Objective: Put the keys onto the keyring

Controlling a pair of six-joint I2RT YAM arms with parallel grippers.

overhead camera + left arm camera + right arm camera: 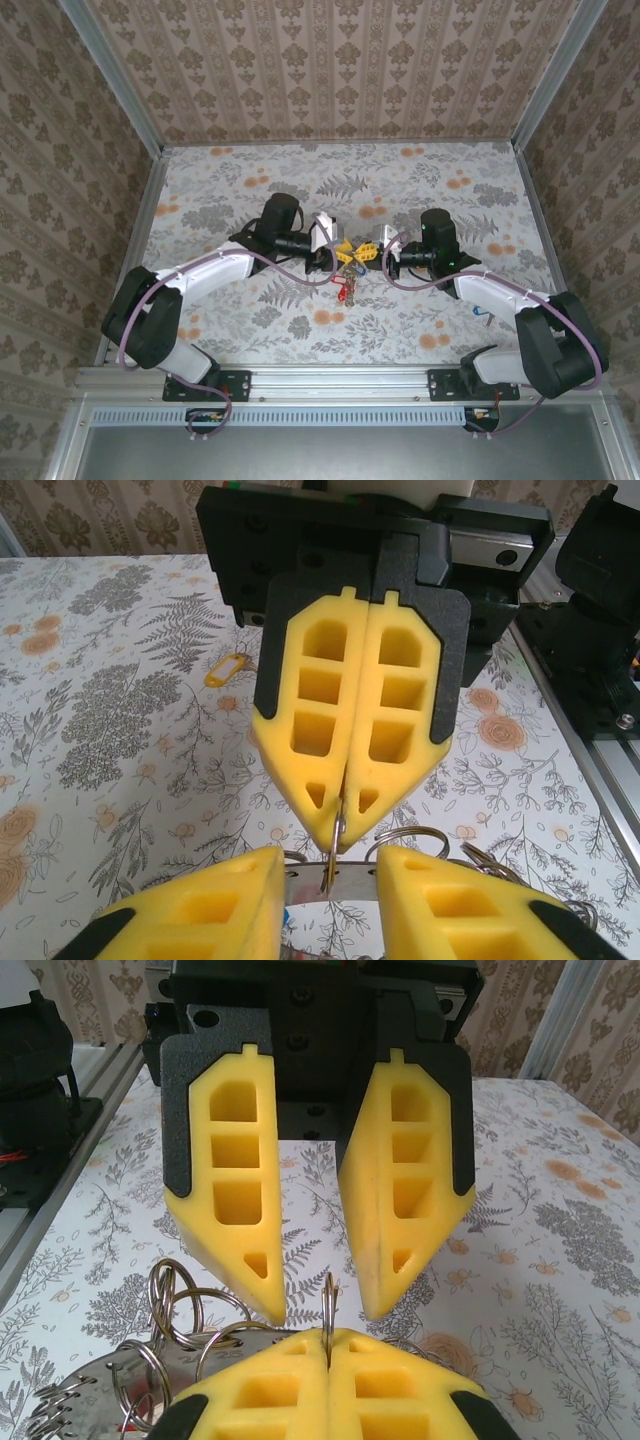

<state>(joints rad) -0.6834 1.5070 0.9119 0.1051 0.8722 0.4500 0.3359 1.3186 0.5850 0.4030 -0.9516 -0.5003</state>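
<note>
Top external view is showing both arms reaching inward and meeting near the middle of the surface, a little toward its near edge, with the left claw (343, 252) and the right claw (368, 252) facing each other tip to tip. The keyring (348, 275) is sitting just below the two claws, with red tags on its left side and a blue tag on its right; whether it is hanging or lying flat cannot be told from above. Right wrist view is showing the right claw (328, 1345) pressing its yellow fingers fully together and pinching a small ring (327, 1295), which is standing upright on edge out of the closed tips. Across from it the left claw (325, 1305) is holding its fingers a narrow gap apart, one tip on each side of that small ring without touching it. Loops and a flat metal band of the keyring (185, 1305) are crowding just beside the right claw's fingers, toward the surface's near edge. Left wrist view is showing the left claw (330, 860) parted, the band running across its gap; whether its pads are touching the band cannot be told. A key with a yellow tag (228, 670) is lying flat on the surface beyond the claws, well apart from the keyring (412, 832).
</note>
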